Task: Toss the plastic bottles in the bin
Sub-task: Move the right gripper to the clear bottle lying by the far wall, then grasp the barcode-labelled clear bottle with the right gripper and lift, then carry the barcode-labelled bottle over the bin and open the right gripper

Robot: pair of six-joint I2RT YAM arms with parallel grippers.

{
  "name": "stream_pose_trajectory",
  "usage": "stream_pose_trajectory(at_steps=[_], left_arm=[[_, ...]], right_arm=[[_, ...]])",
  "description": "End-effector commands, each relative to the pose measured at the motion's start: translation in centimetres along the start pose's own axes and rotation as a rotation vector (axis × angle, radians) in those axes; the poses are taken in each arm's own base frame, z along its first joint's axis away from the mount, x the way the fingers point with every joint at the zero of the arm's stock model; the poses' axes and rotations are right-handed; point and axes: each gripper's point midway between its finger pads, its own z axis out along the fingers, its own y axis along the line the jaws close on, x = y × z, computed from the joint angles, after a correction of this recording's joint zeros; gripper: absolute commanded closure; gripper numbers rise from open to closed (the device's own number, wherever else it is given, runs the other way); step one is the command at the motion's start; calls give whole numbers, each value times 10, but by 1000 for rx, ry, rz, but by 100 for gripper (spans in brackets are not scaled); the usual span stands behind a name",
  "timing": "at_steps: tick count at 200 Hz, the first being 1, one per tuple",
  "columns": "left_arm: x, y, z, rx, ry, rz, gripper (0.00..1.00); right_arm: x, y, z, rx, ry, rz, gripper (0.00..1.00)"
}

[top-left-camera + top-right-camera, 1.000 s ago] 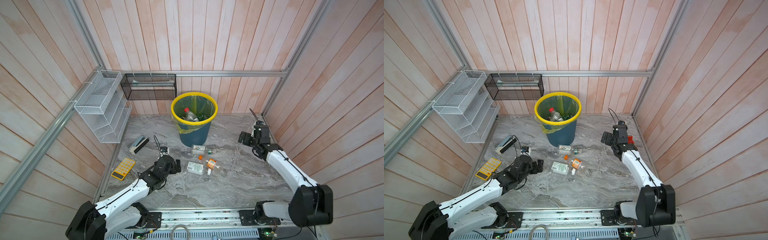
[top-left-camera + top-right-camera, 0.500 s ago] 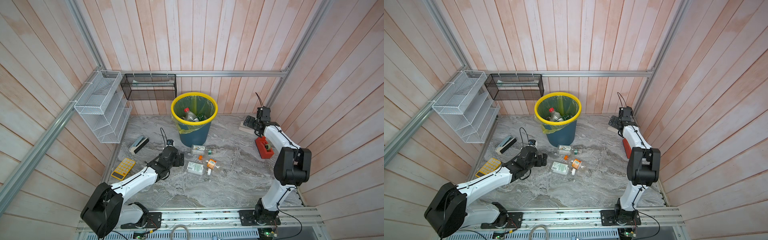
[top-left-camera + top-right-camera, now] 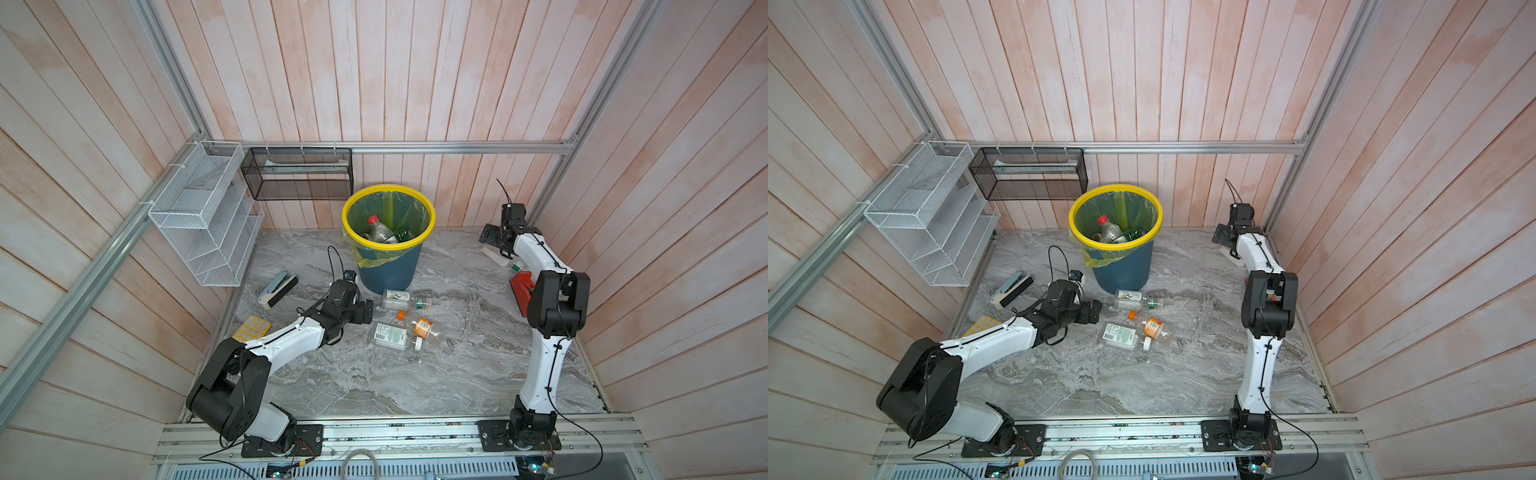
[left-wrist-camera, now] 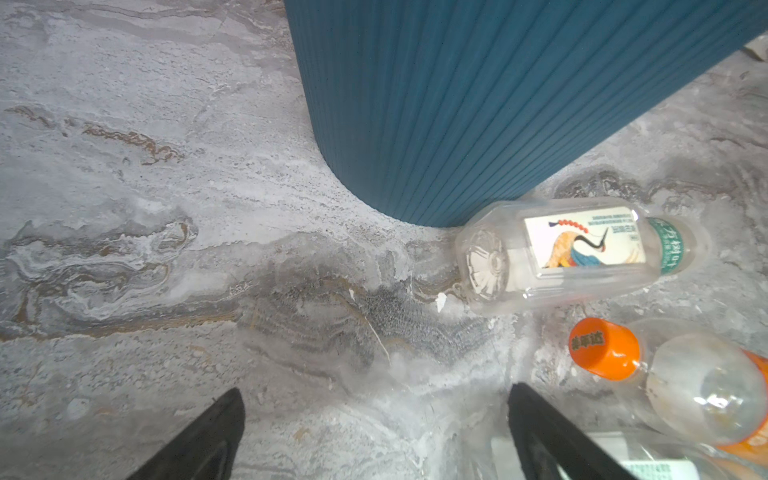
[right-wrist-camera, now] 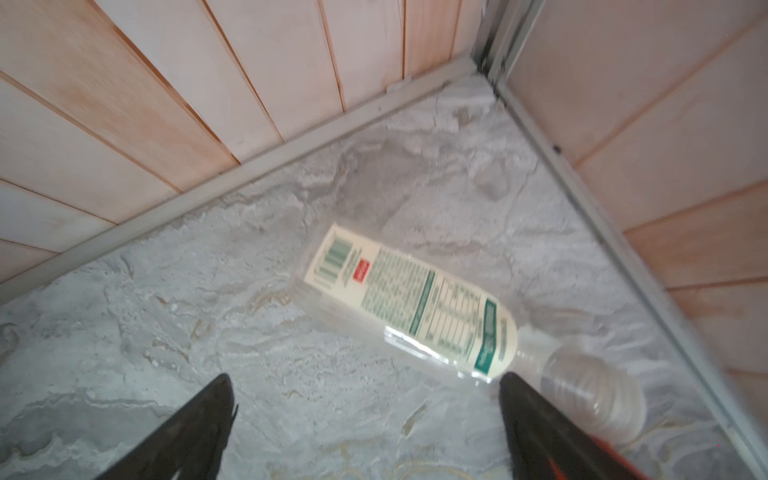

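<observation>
Currently both pincers stand wide open and empty. I read the left pincer (image 4: 374, 392) low over the desk (image 3: 374, 386), near the foot of the bin (image 3: 390, 270). Three bottles lie on their sides there. The crane-label bottle (image 4: 582, 245) has its base against or just beside the bin wall; I cannot tell which. The orange-cap bottle (image 4: 706, 386) is cut off by the frame edge. The flat bottle (image 3: 390, 336) shows in the left wrist view only as a label sliver behind one finger (image 4: 552, 432).

Inside the bin, a red-capped bottle (image 3: 376, 226) and a green bottle (image 3: 401, 236) are visible. Anything beneath them is hidden, so no count is possible.

The right pincer (image 5: 365, 377) hangs over the far right corner above the corner bottle (image 5: 411, 307), which lies flat on the desk. The right wrist view is blurred: the label text is unreadable, and the cap end shows beyond the right finger (image 5: 548, 428). In both top views the right arm (image 3: 557, 299) hides most of this bottle and part of the tape dispenser (image 3: 518, 286). The left arm (image 3: 291, 336) covers part of the calculator (image 3: 251, 328).
</observation>
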Motion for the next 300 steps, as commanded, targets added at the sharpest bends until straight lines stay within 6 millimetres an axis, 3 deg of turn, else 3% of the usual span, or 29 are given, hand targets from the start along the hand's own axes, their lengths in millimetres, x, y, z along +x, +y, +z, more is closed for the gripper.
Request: stream_pose_trajectory(at_steps=[1,16,53,87,132,154,172,194,219,238,257,267,300], left_arm=[[-14,-10,3,52,-21,-7,0],[-14,-11,7,61,-13,-30,0],[-12,-13,10,70,7,-59,0],[-11,-14,11,82,16,-85,0],[-13,-16,14,91,18,-118,0],[-12,-16,14,94,21,-124,0],[-13,-17,14,99,20,-129,0],[-15,-17,12,96,14,-133,0],[-16,-14,9,88,1,-138,0],[-18,-11,5,80,-11,-146,0],[-23,-5,-3,76,-45,-174,0],[-27,-2,-10,75,-75,-189,0],[-39,10,-37,40,-195,-216,0]], right_arm=[[-12,-4,5,32,-14,-210,0],[-13,-6,18,2,17,-286,0],[7,-17,50,-53,120,-403,1],[13,-30,66,-143,144,-384,1],[72,-21,82,-236,340,-442,2],[78,-10,81,-229,342,-459,6],[73,1,81,-214,310,-461,13],[68,11,82,-204,286,-422,38],[70,21,78,-249,294,-373,52],[68,30,66,-305,297,-326,60],[52,42,38,-379,237,-276,61],[41,49,17,-424,179,-245,62],[-8,58,-86,-548,-99,-146,63]])
